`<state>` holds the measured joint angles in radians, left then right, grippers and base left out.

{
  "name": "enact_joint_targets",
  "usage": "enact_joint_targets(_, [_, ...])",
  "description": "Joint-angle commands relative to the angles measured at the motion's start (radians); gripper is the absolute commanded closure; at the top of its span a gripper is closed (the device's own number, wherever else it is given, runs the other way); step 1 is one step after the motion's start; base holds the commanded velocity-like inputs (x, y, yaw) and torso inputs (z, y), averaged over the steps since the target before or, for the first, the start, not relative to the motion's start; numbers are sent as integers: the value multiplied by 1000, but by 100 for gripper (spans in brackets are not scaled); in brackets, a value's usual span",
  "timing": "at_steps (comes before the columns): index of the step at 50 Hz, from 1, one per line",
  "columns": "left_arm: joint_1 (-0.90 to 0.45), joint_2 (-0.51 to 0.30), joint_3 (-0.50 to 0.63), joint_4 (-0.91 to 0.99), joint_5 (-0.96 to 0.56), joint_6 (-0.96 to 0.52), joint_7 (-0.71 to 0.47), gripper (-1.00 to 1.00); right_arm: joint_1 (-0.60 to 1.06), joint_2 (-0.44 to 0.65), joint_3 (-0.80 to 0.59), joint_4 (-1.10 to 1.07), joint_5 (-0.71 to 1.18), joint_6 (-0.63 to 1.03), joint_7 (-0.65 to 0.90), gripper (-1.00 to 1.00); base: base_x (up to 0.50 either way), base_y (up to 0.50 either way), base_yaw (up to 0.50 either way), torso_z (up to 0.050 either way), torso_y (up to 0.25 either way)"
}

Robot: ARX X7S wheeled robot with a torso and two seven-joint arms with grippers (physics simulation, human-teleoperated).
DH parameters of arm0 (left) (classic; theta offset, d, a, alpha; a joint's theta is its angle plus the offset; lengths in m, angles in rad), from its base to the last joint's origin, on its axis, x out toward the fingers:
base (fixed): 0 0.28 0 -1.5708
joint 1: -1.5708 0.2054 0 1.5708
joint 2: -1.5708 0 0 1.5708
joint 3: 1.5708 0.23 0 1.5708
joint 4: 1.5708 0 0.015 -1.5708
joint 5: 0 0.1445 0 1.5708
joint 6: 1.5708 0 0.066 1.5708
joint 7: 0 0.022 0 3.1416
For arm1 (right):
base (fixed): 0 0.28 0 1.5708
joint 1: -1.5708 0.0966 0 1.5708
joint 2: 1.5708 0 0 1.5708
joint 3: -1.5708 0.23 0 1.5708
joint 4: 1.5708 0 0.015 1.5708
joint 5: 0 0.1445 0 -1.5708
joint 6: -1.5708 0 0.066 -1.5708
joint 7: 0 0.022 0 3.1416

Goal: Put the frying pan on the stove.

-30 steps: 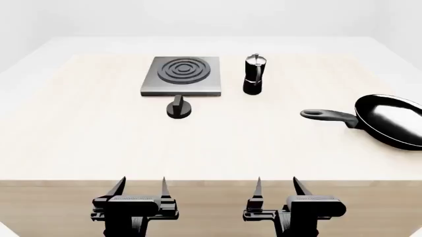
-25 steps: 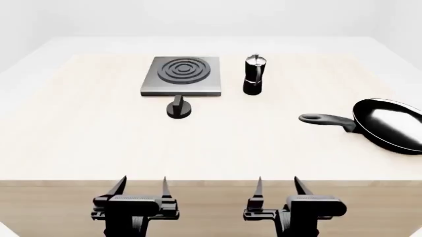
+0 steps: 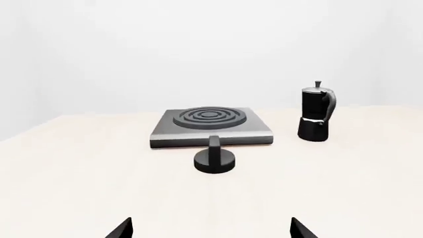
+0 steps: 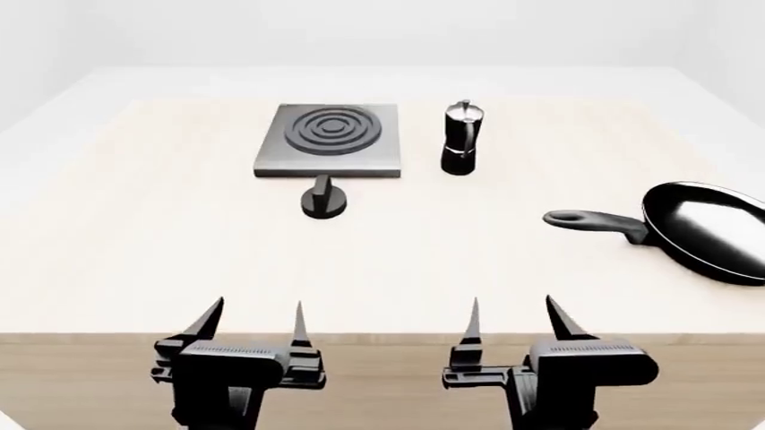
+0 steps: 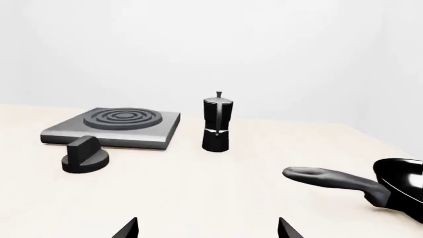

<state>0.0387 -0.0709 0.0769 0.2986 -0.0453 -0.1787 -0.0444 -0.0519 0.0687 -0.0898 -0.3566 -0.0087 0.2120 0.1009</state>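
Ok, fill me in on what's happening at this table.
Nothing is being handled yet. The left gripper and right gripper are both open and empty at the table's near edge. The pan lies on the table off to the robot's right, its handle pointing toward the middle. The stove sits at the far side with nothing on it, a knob just in front of it and a moka pot beside it.
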Motion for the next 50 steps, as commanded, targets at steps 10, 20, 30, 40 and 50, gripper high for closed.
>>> enact_joint_targets(10, [29,-34,31,122,-20,-41,-31,-100,-1,30,-28,-113,29,62,26,-100,269,0,0,0,0])
enact_joint_targets(20, [34,-47,38,117,-30,-30,-44,-100,-3,38,-36,-104,45,50,38,-100,309,0,0,0,0])
enact_joint_targets(30, [31,-58,48,123,-38,-32,-57,-100,-2,51,-37,-118,56,59,55,-100,307,0,0,0,0])
enact_joint_targets(40, [25,-67,49,120,-56,-37,-66,-100,5,61,-49,-113,62,63,66,-100,308,0,0,0,0])
enact_joint_targets(50, [31,-80,53,131,-77,-43,-68,-100,7,69,-57,-116,73,65,77,-100,310,0,0,0,0])
